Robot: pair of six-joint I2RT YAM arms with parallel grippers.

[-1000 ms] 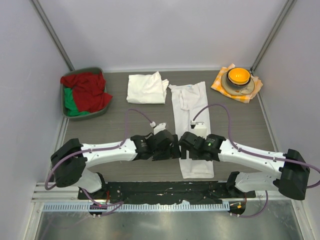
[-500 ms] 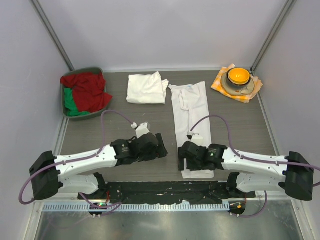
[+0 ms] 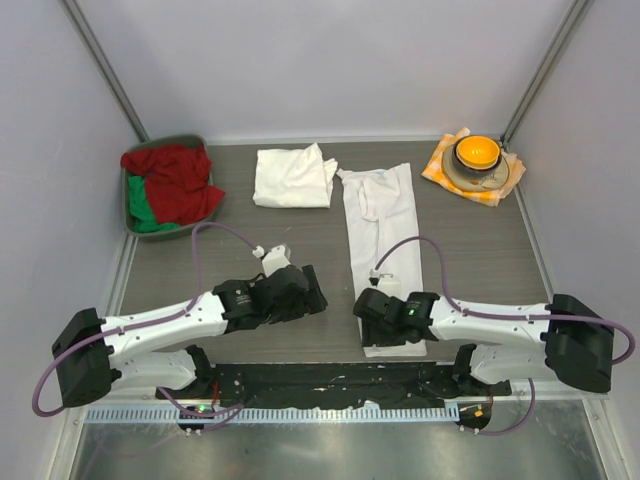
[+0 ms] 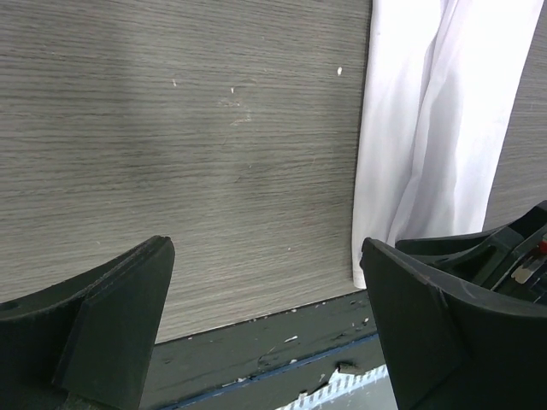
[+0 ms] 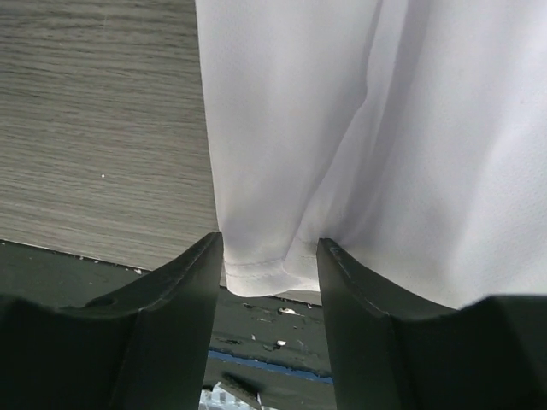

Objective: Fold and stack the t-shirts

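One white t-shirt (image 3: 380, 230) lies as a long narrow strip from the table's middle back to its near edge. A second white t-shirt (image 3: 293, 178) sits folded at the back, left of it. My right gripper (image 3: 372, 310) is low at the strip's near left corner. In the right wrist view its jaws (image 5: 269, 243) stand partly closed with the hem corner (image 5: 265, 269) between them, a gap still showing. My left gripper (image 3: 305, 290) hovers wide open over bare table left of the strip (image 4: 427, 128), nothing between its fingers (image 4: 128, 290).
A green bin (image 3: 130, 215) of red and green cloth stands at the back left. An orange bowl (image 3: 476, 152) on a checked cloth sits at the back right. The black mounting strip (image 3: 330, 378) runs along the near edge, just under both grippers.
The left arm has drawn back to the left, off the shirt strip. The right gripper has slid to the near hem corner and narrowed its jaws around it.
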